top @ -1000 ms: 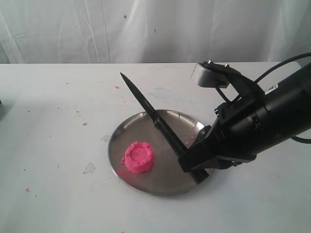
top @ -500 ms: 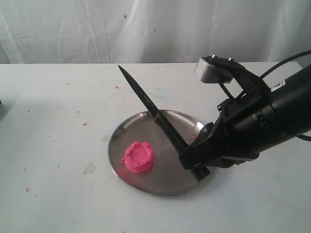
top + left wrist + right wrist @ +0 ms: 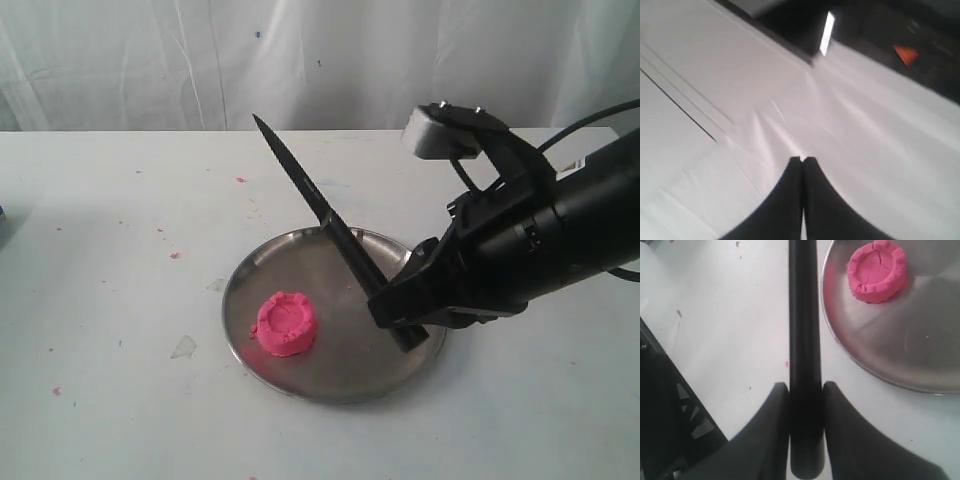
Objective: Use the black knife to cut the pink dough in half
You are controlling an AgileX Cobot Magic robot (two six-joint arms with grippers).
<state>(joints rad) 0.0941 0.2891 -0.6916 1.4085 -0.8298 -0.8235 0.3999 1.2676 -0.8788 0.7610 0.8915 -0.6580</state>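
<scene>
The pink dough (image 3: 286, 323) is one round puck with a dented top, lying on the left part of the round steel plate (image 3: 340, 385). The wrist view shows the same pink dough (image 3: 876, 271) whole on the steel plate (image 3: 900, 360). My right gripper (image 3: 400, 318) is shut on the handle of the black knife (image 3: 310, 195), which slants up and to the left, its tip raised above the table behind the plate. In the right wrist view the black knife (image 3: 804, 315) runs straight out from between the fingers of the right gripper (image 3: 805, 387). My left gripper (image 3: 802, 160) is shut on nothing, away from the table.
Tiny pink crumbs (image 3: 174, 255) dot the white table left of the plate, and a small clear scrap (image 3: 183, 347) lies near the plate's left rim. A white curtain (image 3: 200, 60) hangs behind the table. The left wrist view shows mostly pale fabric.
My right gripper has lifted and tilted the knife more upright; the tip has swung up and slightly right. The dough and plate have not moved.
</scene>
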